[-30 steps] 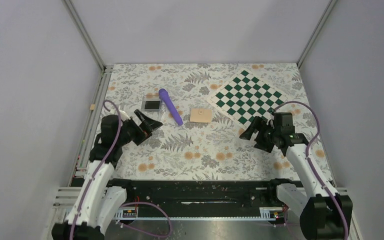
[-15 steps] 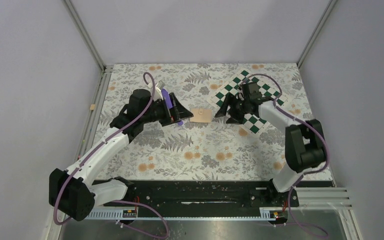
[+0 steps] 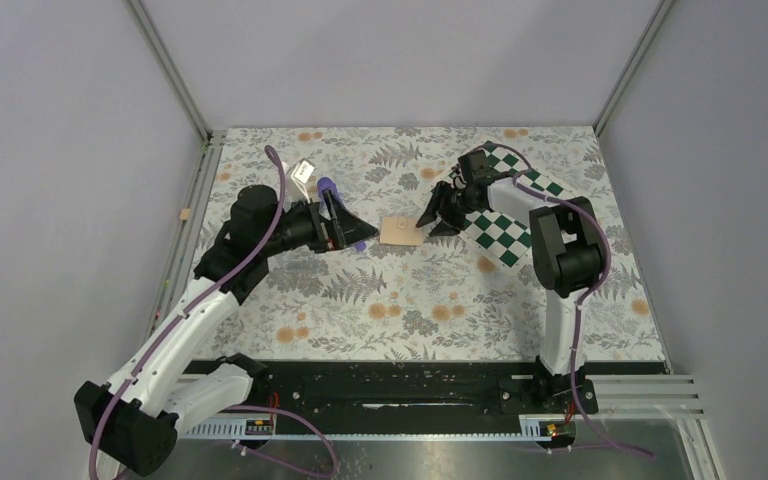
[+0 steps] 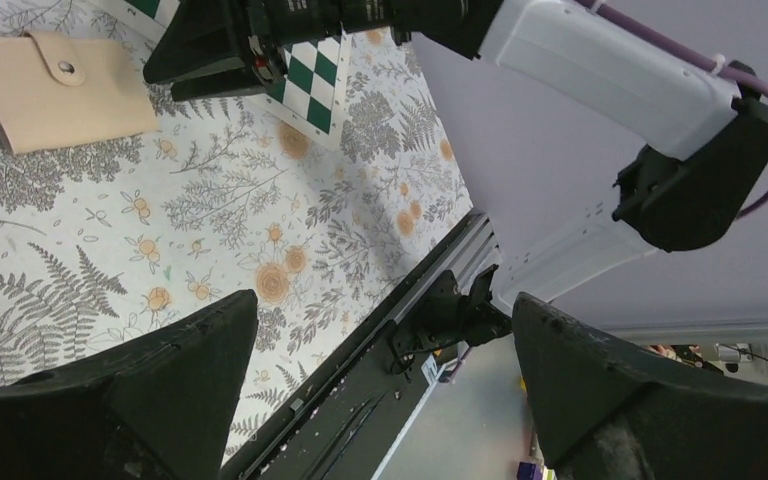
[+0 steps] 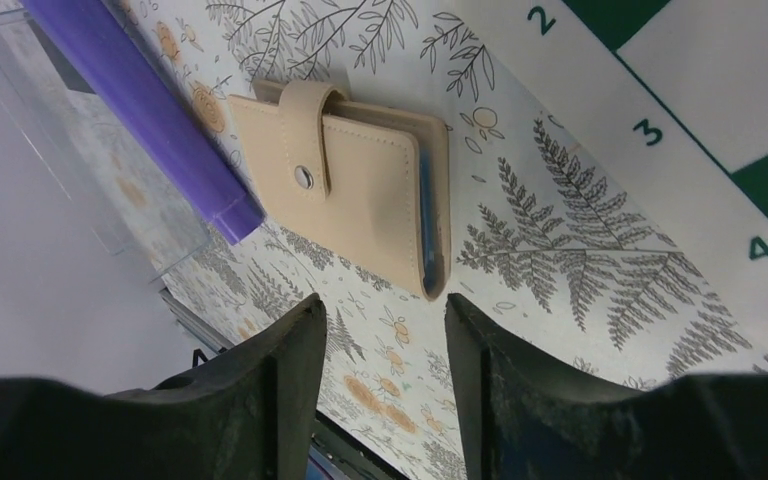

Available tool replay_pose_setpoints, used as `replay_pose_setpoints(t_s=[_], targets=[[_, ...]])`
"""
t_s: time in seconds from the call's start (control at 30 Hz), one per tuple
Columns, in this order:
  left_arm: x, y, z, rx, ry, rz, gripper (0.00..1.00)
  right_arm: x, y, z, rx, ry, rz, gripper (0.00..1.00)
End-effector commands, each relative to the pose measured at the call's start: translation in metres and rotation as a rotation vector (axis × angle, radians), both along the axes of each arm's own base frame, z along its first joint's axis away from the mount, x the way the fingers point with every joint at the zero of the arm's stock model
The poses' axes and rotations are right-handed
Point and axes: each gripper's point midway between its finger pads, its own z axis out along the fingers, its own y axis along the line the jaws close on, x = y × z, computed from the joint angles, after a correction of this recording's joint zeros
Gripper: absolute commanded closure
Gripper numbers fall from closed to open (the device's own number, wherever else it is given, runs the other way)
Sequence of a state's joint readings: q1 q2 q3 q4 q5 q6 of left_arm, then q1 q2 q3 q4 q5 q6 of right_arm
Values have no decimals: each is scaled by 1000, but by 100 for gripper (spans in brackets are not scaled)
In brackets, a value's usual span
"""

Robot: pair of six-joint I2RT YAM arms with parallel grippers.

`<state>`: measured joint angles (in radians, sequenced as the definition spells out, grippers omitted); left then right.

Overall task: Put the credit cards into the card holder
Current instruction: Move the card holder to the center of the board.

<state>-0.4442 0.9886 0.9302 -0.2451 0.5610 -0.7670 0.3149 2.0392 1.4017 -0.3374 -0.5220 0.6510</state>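
Lying closed, smooth tan squarish card holder (image 5: 360, 195)

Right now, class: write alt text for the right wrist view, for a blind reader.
A closed tan wallet lies on a flowered tablecloth, beyond the open right end effector. A purple stick lies at frame left, a chessboard at frame right.
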Motion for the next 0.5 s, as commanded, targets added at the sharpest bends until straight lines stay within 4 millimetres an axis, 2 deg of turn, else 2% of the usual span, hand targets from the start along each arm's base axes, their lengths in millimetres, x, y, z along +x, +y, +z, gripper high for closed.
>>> replay_pose_setpoints(t_s=[0.0, 0.3, 0.47], targets=[[-9, 1, -3, -11, -11, -19, 1, -1, 16, 1, 23, 43, 34, 48], [-17, 3, -9, -35, 13, -17, 1, 4, 21, -15, -107, 51, 55, 51], [-22, 5, -12, -37, 24, -13, 1, 6, 24, -17, -149, 43, 69, 59]])
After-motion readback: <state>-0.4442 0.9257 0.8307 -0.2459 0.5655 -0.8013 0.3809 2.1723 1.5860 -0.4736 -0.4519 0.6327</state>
